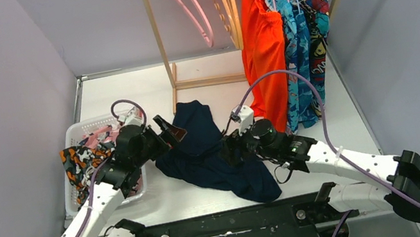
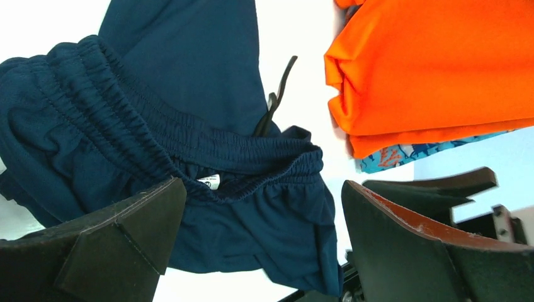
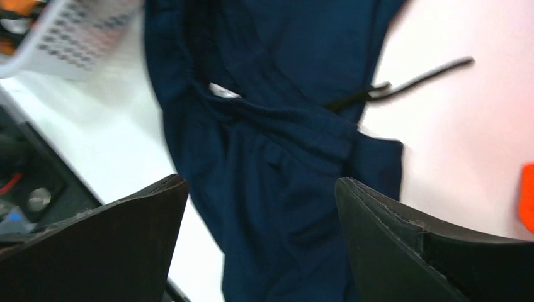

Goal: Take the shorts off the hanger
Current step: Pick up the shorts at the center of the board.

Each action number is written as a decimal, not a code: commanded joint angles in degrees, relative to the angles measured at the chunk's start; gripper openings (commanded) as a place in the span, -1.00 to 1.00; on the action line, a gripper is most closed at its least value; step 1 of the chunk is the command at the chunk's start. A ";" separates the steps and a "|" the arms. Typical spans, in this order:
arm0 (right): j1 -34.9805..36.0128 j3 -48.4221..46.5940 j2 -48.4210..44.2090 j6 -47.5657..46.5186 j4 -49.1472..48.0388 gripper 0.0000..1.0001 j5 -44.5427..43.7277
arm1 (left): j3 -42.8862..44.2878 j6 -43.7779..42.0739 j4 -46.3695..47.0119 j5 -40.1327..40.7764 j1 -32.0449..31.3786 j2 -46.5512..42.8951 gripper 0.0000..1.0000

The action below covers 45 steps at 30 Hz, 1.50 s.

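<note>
While hovering over the navy shorts point(image 1: 197, 135), treat both tools as free: left gripper point(image 2: 261, 189) spread wide with nothing between its pads, right gripper point(image 3: 261, 182) parted too and grasping nothing. Find the navy pair off the rack point(image 1: 157, 36), crumpled on the table point(image 1: 144, 91) in the middle of the top view, just right of the basket point(image 1: 91, 123) at centre left, already holding a black-and-orange printed pair point(image 1: 80, 164).

Judge the step in hand as gathering the navy pair for the basket, though not certain from here. Aim for the elastic waistband point(image 2: 157, 126), running diagonally across the left wrist view above the white label point(image 2: 209, 182); bunched there, likely to give the firmest bite. Pinch both layers, not a single leg, to avoid a trailing hem. Steer clear of the black drawcord point(image 2: 277, 100) trailing from the waistband at upper centre; likely to slip out or snag. Lift high enough to clear the basket rim before letting go.

Watch the orange-red shorts point(image 1: 261, 37) hanging at upper right, near the right gripper; avoid brushing them. Leave the teal patterned pair point(image 1: 295, 44) behind them for later.
</note>
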<state>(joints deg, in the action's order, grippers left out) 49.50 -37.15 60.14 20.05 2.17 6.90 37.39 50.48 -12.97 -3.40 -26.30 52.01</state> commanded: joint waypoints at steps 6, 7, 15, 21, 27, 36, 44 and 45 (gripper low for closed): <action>-5.36 -1.01 7.52 8.14 -3.05 0.84 -5.21 | 6.50 -5.21 -5.07 -4.19 0.20 3.94 0.95; -5.59 -1.79 9.19 8.24 -3.27 0.82 -3.69 | 6.44 -5.15 -5.36 -4.23 0.20 4.36 0.96; -4.60 -8.13 19.14 8.85 -4.64 0.44 3.24 | 4.71 -2.95 -5.13 -7.14 0.29 4.15 0.95; -4.06 -8.02 20.06 9.54 -5.71 -0.24 5.65 | 2.52 -1.44 -5.25 -8.38 0.29 3.58 0.90; -0.58 -0.56 15.08 10.87 -14.75 -0.81 12.46 | 0.50 0.98 -4.02 -8.88 0.29 4.16 0.88; 8.62 3.86 16.90 12.62 -14.94 -0.84 20.36 | -1.02 0.06 -6.87 -9.54 -0.08 7.66 0.89; 10.38 8.47 17.87 14.68 -20.29 -0.82 27.54 | -1.25 0.02 -2.88 -9.20 -2.67 13.18 0.88; 10.42 8.52 18.02 14.52 -20.02 -0.81 27.28 | -0.40 -0.22 -2.70 -8.45 -4.11 14.44 0.88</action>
<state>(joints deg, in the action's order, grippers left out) 59.09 -29.19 77.47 33.65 -13.15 30.61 35.38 50.85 -20.23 -12.12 -27.09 63.51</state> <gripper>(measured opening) 0.117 0.944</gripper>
